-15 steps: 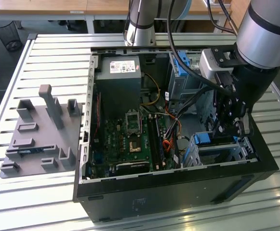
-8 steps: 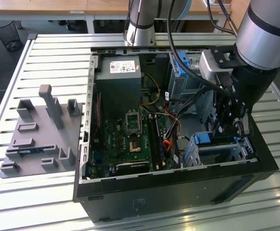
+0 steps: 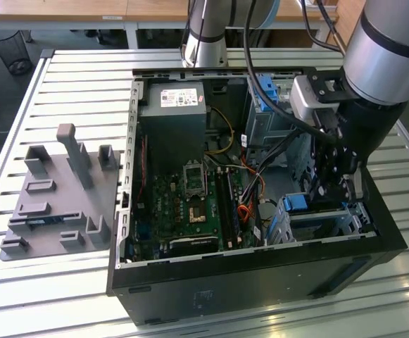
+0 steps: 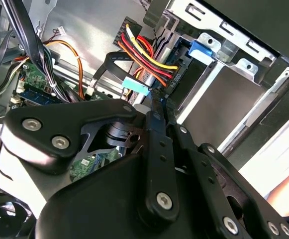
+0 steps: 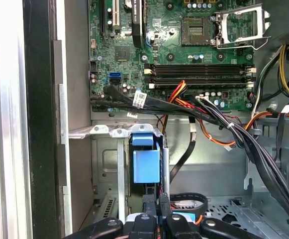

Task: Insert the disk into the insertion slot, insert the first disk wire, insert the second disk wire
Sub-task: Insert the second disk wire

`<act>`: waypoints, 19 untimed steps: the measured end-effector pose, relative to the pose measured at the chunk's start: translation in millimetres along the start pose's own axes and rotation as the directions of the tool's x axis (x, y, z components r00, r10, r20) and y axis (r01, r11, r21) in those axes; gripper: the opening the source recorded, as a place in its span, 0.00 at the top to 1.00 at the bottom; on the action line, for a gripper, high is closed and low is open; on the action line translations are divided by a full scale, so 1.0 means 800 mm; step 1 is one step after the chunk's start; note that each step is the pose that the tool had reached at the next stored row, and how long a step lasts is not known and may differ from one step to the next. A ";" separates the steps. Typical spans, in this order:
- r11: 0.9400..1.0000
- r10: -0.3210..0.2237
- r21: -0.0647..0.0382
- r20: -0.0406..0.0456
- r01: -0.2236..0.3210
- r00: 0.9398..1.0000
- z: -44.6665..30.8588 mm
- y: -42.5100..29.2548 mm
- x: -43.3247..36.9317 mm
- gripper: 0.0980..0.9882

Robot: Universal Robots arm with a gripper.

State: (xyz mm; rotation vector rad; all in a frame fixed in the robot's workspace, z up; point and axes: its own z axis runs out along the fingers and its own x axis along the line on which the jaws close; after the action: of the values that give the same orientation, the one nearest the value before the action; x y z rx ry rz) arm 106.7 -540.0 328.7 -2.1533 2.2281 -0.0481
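Exterior view: the gripper (image 3: 339,184) hangs inside the open computer case (image 3: 190,296), above the insertion slot (image 3: 331,222). Second wrist view: fingers (image 4: 156,107) pinched on a wire connector (image 4: 160,91), cables (image 4: 144,55) crowding. First wrist view: blue carrier tab (image 5: 146,167) below the motherboard (image 5: 184,45).

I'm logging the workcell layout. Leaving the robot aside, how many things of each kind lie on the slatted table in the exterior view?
Open computer case: 1
Grey moulded fixture: 1
Total: 2
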 end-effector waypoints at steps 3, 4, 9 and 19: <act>1.000 0.000 0.000 0.000 0.000 1.000 0.0005 0.0000 0.000 0.94; 1.000 0.000 0.000 0.000 0.000 1.000 0.0007 0.0000 0.000 0.94; 1.000 0.000 0.000 0.000 0.000 1.000 0.0016 0.0001 0.000 0.93; 1.000 0.000 0.000 0.002 0.000 1.000 -0.0031 -0.0002 0.000 0.86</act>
State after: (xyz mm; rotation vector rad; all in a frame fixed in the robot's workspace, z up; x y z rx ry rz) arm 106.7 -540.0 331.2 -2.1524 2.2273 -0.0463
